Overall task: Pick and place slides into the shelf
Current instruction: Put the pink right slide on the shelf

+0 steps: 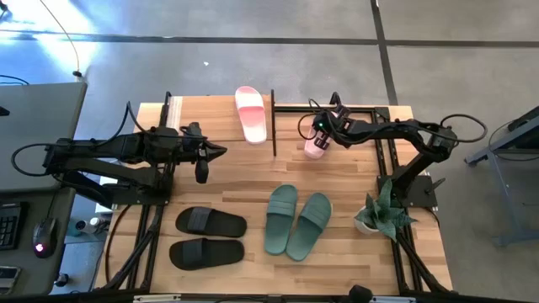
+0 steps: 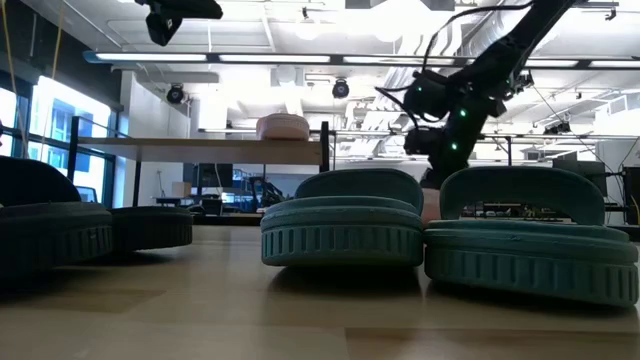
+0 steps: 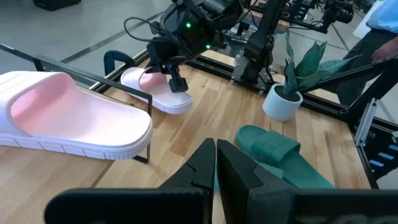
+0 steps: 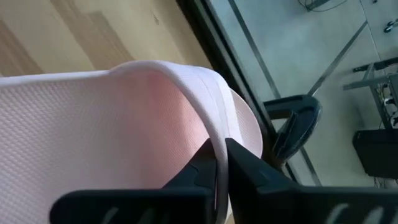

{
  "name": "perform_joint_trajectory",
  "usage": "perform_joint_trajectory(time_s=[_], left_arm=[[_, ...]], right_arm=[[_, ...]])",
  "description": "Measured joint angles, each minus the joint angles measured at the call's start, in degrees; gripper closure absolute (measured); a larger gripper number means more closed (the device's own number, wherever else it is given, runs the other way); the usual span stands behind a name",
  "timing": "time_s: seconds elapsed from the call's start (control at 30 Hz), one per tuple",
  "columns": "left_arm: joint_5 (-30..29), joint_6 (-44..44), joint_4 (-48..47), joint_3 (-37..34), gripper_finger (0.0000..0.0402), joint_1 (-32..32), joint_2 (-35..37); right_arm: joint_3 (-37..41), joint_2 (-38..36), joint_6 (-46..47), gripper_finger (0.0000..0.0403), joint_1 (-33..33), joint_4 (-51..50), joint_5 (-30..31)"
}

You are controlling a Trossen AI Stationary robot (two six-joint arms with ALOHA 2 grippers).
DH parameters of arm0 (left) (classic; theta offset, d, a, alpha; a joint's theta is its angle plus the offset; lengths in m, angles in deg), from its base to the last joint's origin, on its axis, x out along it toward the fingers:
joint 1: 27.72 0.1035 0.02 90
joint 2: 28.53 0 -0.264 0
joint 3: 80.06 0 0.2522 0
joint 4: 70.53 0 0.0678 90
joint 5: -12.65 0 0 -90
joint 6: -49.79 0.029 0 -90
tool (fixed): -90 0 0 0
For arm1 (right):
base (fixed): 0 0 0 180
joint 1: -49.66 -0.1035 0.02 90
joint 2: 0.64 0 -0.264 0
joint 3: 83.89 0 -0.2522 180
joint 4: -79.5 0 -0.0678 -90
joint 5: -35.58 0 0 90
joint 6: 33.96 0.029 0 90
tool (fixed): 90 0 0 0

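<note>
Clamping the right gripper (image 4: 221, 163) on the strap of the second pink slide (image 1: 315, 146) on the table beside the shelf (image 1: 274, 126); mate (image 1: 251, 114) lying on its top board. Gripping step; next, lifting and carrying over. Left gripper (image 3: 216, 165) hovering shut, empty.

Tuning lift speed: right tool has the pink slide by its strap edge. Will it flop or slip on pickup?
Probably dangles rather than flops: the right tool pinches only the thin strap edge of the pink slide, so the sole likely hangs and swings. It looks like light foam with a textured footbed, so weight seems low. The narrow pinch could slip under a quick lift.
</note>
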Motion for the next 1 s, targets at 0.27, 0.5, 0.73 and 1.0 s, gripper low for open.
perform_joint_trajectory(time_s=[0.27, 0.5, 0.73, 1.0], left_arm=[[0.0, -0.1, 0.1, 0.0, 0.0396, 0.0, 0.0], [0.0, -0.1, 0.6, 0.0, 0.0396, 0.0, 0.0], [0.0, -0.1, 0.6, 0.0, 0.0396, 0.0, 0.0], [0.1, -0.1, 0.6, 0.0, 0.0396, 0.0, 0.0]], right_arm=[[-11.9, 0.0, 0.9, 0.0401, -2.7, -13.3, 1.4], [-26.4, -0.1, -2.3, 0.0402, -6.1, -26.0, 8.4], [-42.2, -0.2, -2.9, 0.0402, -7.7, -35.7, 10.5], [-59.4, -0.2, -4.5, 0.0403, -10.1, -34.7, 2.4]])
